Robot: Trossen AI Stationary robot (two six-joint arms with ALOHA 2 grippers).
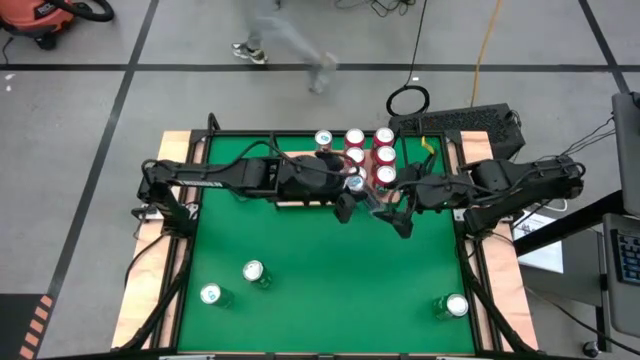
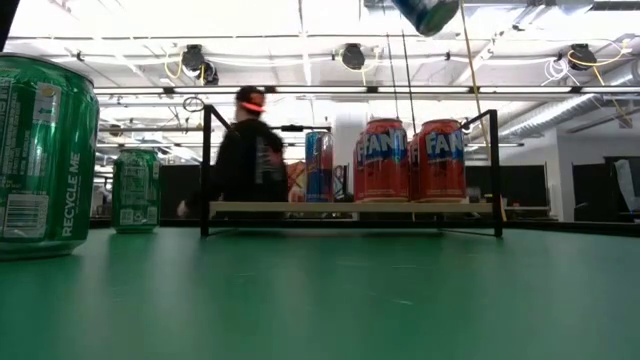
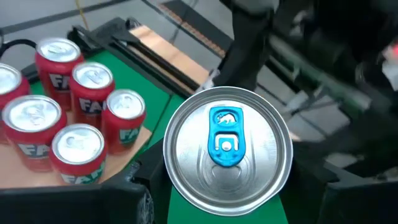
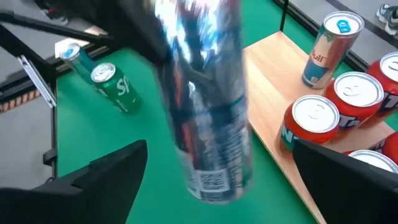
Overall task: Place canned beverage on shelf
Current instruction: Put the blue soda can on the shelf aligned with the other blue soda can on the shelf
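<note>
Keep left gripper (image 1: 352,196) clamped on the blue-tabbed can (image 3: 227,149), between the fingers of wide-apart right gripper (image 1: 400,215), then hand it over to right gripper.

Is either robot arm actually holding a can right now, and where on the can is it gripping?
Yes. The left gripper holds a blue-tabbed can by its sides, raised near the shelf. The right gripper stands open around it, holding nothing.
</note>
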